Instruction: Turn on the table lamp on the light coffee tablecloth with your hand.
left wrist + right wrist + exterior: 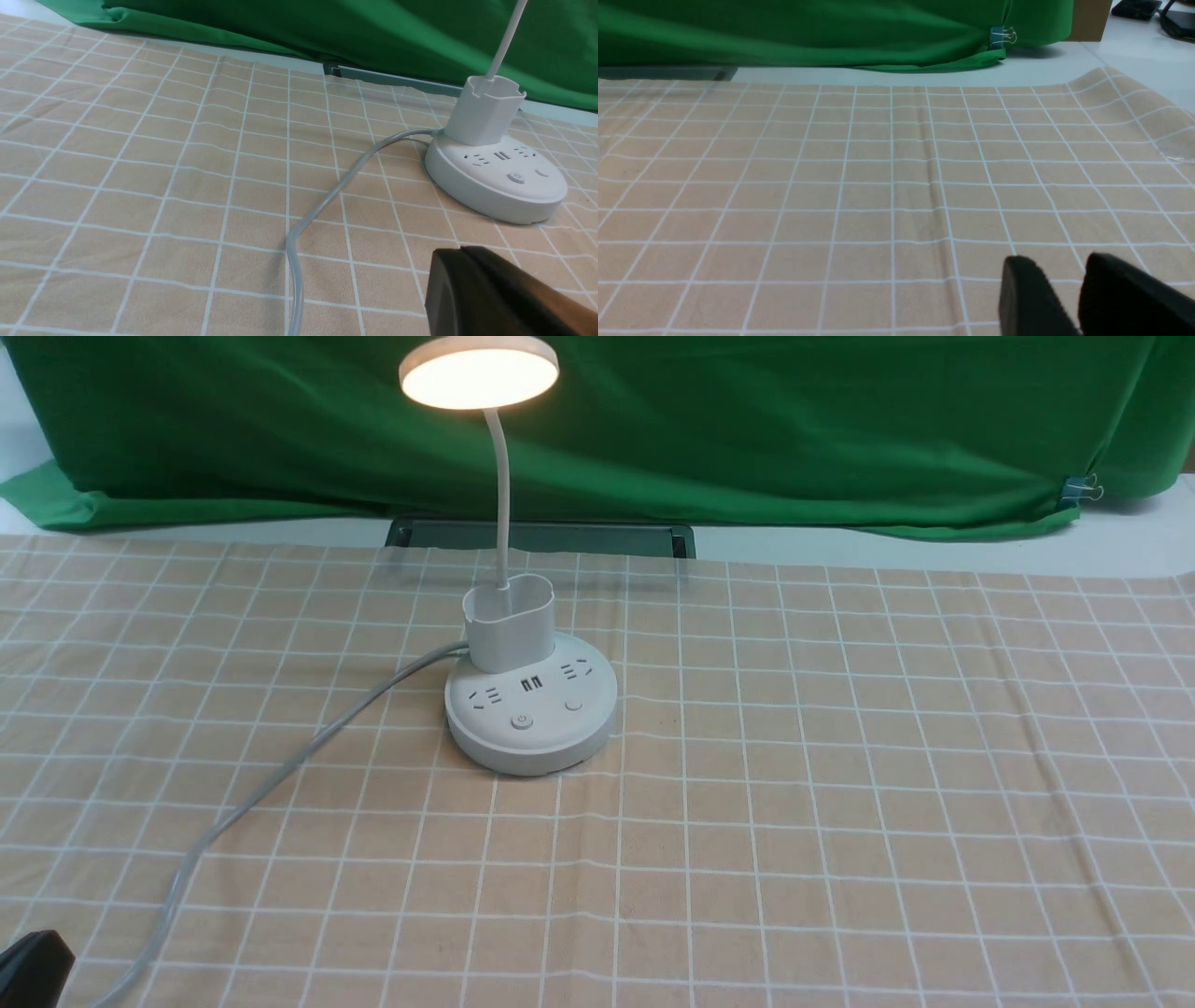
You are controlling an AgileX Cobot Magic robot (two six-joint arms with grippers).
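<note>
The white table lamp stands on the light coffee tablecloth, left of centre. Its round disc head glows warm white. The round base carries sockets and a power button, and a grey cord trails toward the near left. Only a black tip of my left gripper shows at the near-left corner, far from the lamp. In the left wrist view this left gripper is shut and empty, short of the lamp base. My right gripper hovers over bare cloth, slightly open and empty.
A green backdrop cloth hangs along the back, held by a binder clip. A dark flat bar lies behind the lamp at the cloth's far edge. The grey cord curves across the cloth between my left gripper and the lamp.
</note>
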